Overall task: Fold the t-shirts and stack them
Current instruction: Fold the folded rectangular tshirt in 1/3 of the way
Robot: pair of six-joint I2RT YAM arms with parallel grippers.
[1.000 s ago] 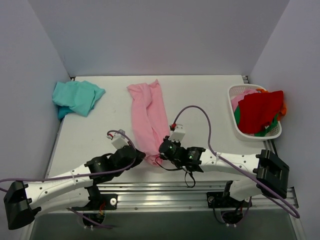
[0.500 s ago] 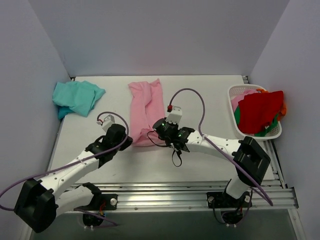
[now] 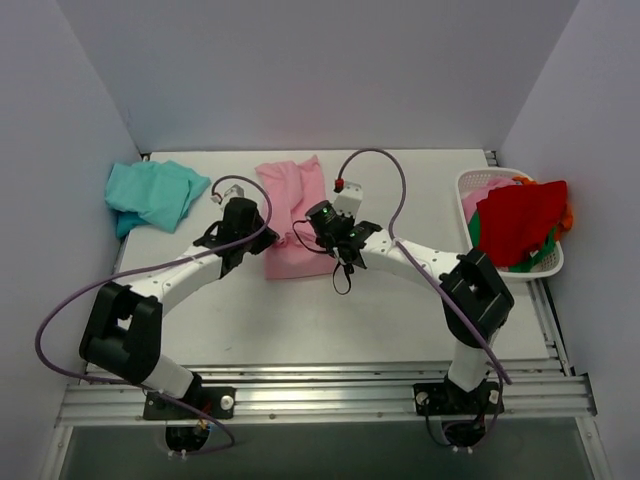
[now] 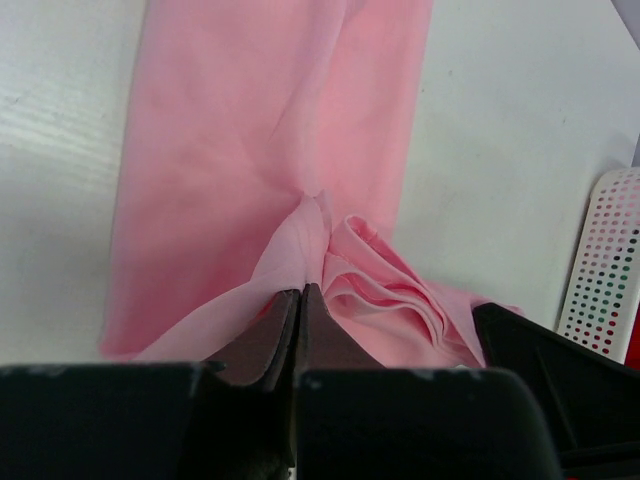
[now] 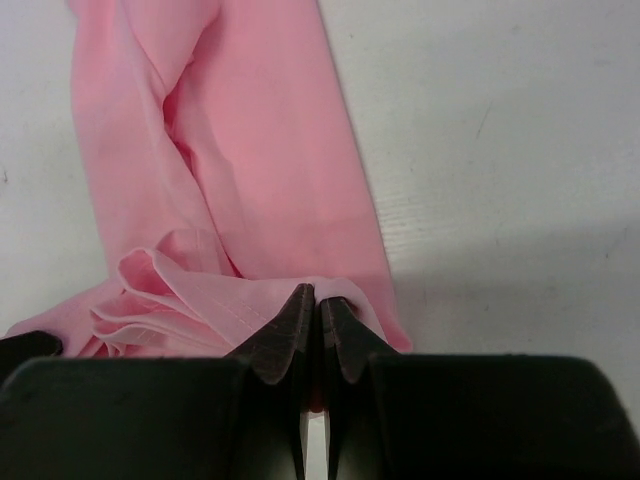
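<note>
The light pink t-shirt (image 3: 293, 215) lies in the middle of the table, its near end lifted and carried over its far part. My left gripper (image 3: 262, 232) is shut on the near left corner of the pink t-shirt (image 4: 260, 150). My right gripper (image 3: 305, 222) is shut on its near right corner, and the pink t-shirt (image 5: 270, 170) shows ahead of it with bunched cloth at the jaws. The teal t-shirt (image 3: 152, 194) lies folded at the far left of the table, apart from both grippers.
A white plastic basket (image 3: 505, 267) stands at the right edge, holding red, green and orange garments (image 3: 520, 220). It also shows in the left wrist view (image 4: 612, 260). Grey walls close in the back and both sides.
Both grippers have moved away from the table's near edge toward the back, carrying the pink t-shirt's near end over its far part. The shirt now looks much shorter.
</note>
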